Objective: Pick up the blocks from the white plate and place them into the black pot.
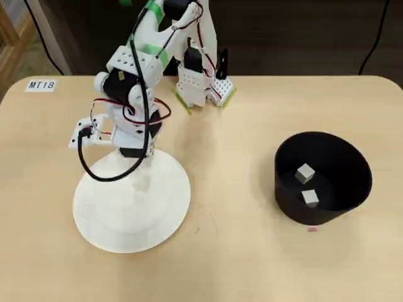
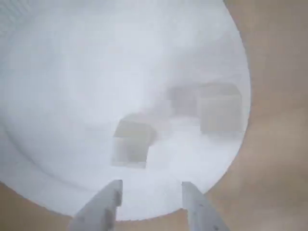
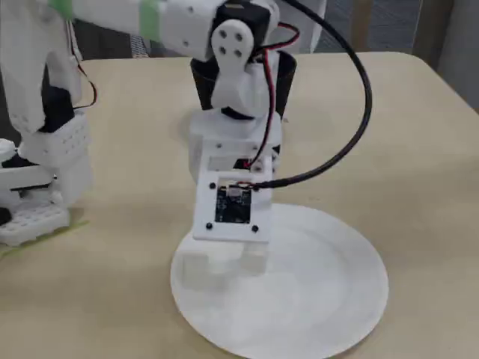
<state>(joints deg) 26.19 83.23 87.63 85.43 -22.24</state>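
Arm: reaching out from its base at the back of the table, bent down over the white plate (image 1: 107,226) in the overhead view, black cable looping off its side.

Gripper: the gripper (image 2: 150,190) hangs low over the plate, two pale fingers (image 2: 103,204) coming in from the bottom edge of the wrist view, spread apart with bare plate showing between the tips. Nothing held.

Blocks on the plate: two, both blurry in the wrist view. One block (image 2: 131,143) sits just ahead of the fingertips, a touch to the left of the gap in that view. A second block (image 2: 219,111) lies farther up and to the right, close to the plate's rim. The two are apart, not touching.

Same pair from the fixed view: pale and hard to pick out against the white; I can just make out one (image 3: 196,268) near the plate's left edge, under the wrist's camera board.

Black pot (image 1: 352,182): well off to the right of the plate in the overhead view, upright on the wooden table (image 1: 239,264).

Blocks in the pot: two off-white cubes on the dark floor, one (image 1: 305,173) above the other (image 1: 310,197) in that view, close but apart.

Label: small white tag (image 1: 41,85) at the table's far left corner.
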